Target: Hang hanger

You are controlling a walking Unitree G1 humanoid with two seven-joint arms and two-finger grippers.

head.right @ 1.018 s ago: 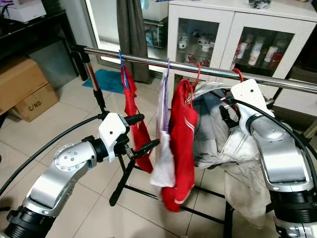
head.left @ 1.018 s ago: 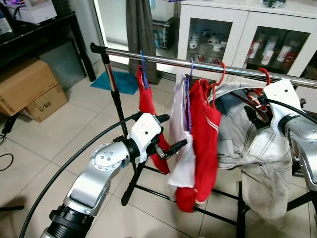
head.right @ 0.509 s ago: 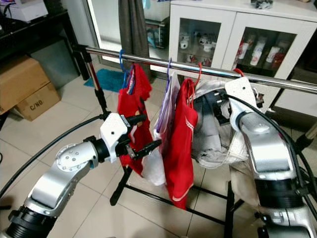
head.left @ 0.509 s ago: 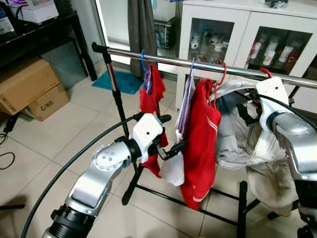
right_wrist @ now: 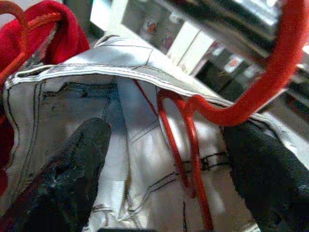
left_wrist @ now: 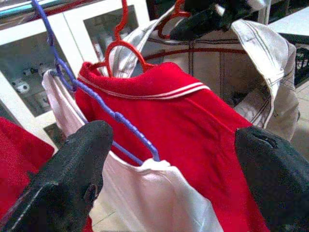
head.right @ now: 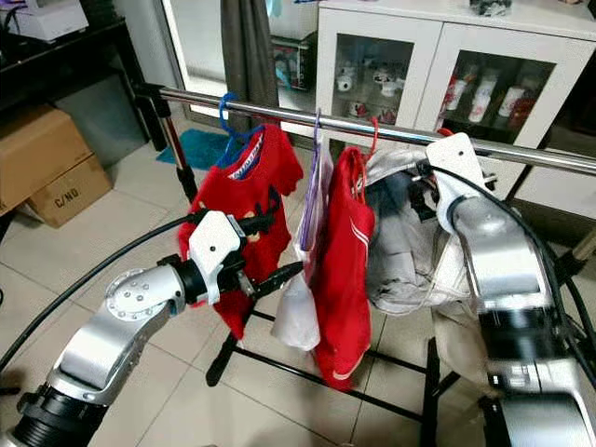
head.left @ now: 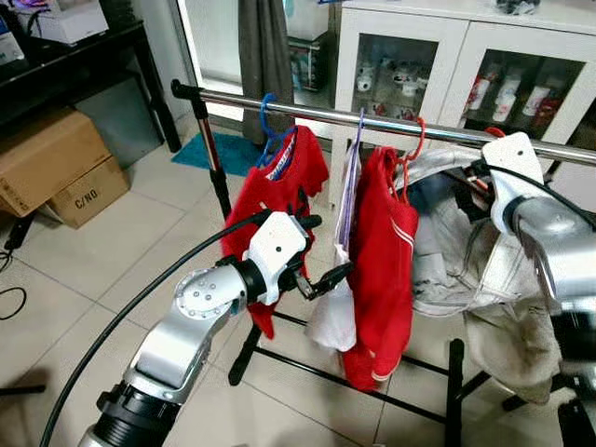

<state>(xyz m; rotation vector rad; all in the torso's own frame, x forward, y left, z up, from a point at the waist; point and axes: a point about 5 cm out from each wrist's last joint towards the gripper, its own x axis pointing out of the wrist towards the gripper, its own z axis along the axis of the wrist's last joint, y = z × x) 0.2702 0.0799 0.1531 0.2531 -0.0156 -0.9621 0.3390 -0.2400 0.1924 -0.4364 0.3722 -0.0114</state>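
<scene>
1. The hanger (right_wrist: 193,130) is red plastic, and its hook is over the rail (head.left: 391,124) near the rail's right end. It carries a pale pair of jeans that hangs beside a red shirt (head.left: 382,251).
2. The right gripper (right_wrist: 166,159) is up at the rail, at the hanger's neck. Its jaws are spread wide with the hanger's thin red bars between them, and neither finger visibly presses on the plastic.
3. The left gripper (left_wrist: 174,179) hangs lower, in front of a white top (left_wrist: 145,193) on a purple hanger (left_wrist: 96,104). Its jaws are also wide apart and hold nothing.
4. I judge the hanger itself to be light and stiff, with a smooth surface that could slip between hard fingers. The thin neck may flex or snap under a hard squeeze.
5. The jeans look thick and heavy. They drape unevenly, with more cloth on the right, so the load will probably swing and tip the hanger when it is moved.
6. The best hold is likely at the neck, just under the hook, where the bars meet and the weight hangs straight below.
7. The cloth is soft and gives no firm grip. Pulling on it could drag the jeans off the hanger's shoulders.
</scene>
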